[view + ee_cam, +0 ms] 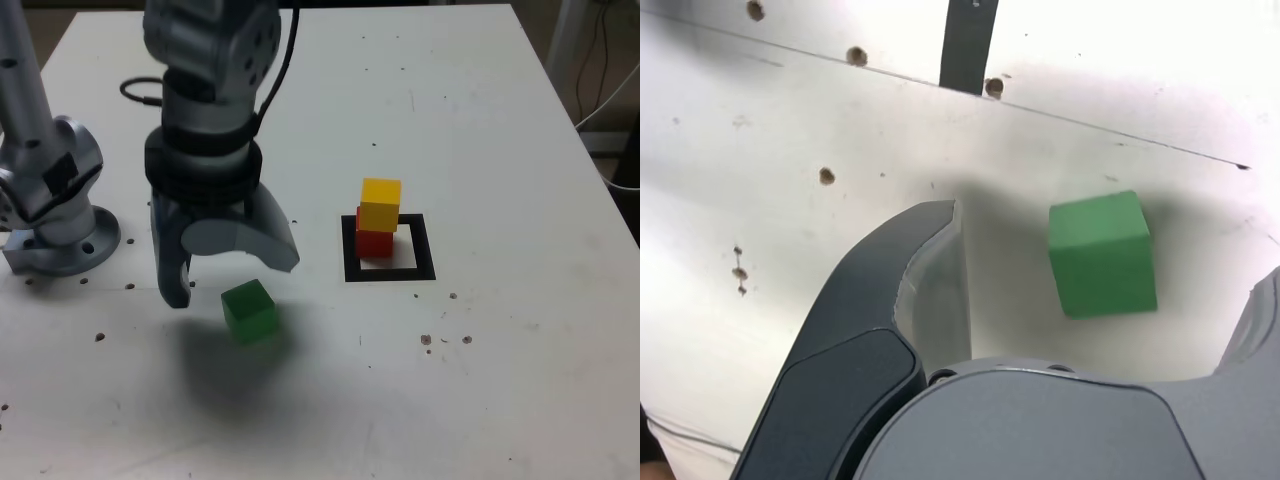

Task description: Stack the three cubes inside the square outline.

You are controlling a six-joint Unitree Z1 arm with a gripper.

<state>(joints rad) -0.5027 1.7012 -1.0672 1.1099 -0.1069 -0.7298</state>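
Observation:
The green cube lies alone on the white table, toward the front in the exterior view. My gripper hangs just above and behind it, jaws wide open and holding nothing. In the wrist view the green cube sits on the table between the two dark fingers, touching neither, and the gripper stands spread around it. To the exterior view's right, the yellow cube rests on the red cube. Both stand in the back part of the black square outline.
The arm's grey base is bolted at the exterior view's left, and a black cable loops from the arm above the gripper. A thin black strip and small screw holes mark the table. The table's edge runs down the exterior view's right.

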